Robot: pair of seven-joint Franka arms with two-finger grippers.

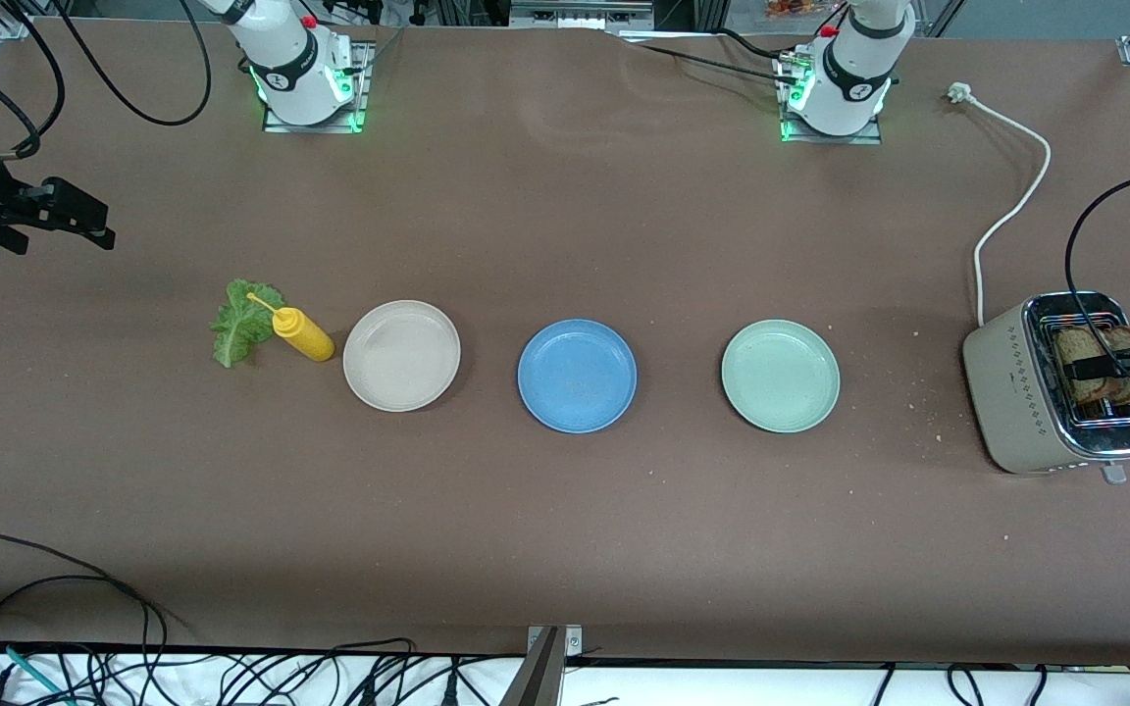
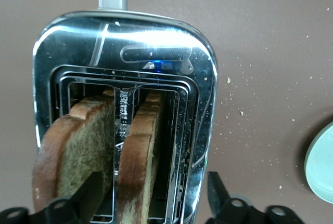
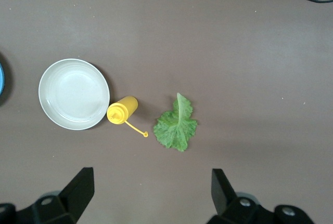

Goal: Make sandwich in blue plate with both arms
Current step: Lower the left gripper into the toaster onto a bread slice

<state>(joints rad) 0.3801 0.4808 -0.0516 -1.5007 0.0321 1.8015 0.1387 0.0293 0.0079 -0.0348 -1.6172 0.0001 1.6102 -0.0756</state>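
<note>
The blue plate (image 1: 577,376) lies bare at mid-table. Two brown toast slices (image 1: 1080,345) stand in the toaster (image 1: 1016,392) at the left arm's end. My left gripper (image 1: 1109,365) is down at the toaster's top. In the left wrist view it (image 2: 153,193) is open, with one slice (image 2: 138,151) between its fingers and the other slice (image 2: 78,141) beside them. The lettuce leaf (image 1: 243,322) lies at the right arm's end. My right gripper (image 1: 84,221) waits open and empty high over that end, with the lettuce (image 3: 177,125) below it.
A yellow squeeze bottle (image 1: 302,333) lies beside the lettuce. A beige-white plate (image 1: 401,355) and a pale green plate (image 1: 780,376) flank the blue plate. The toaster's white cord (image 1: 1016,206) runs toward the left arm's base. Crumbs lie near the toaster.
</note>
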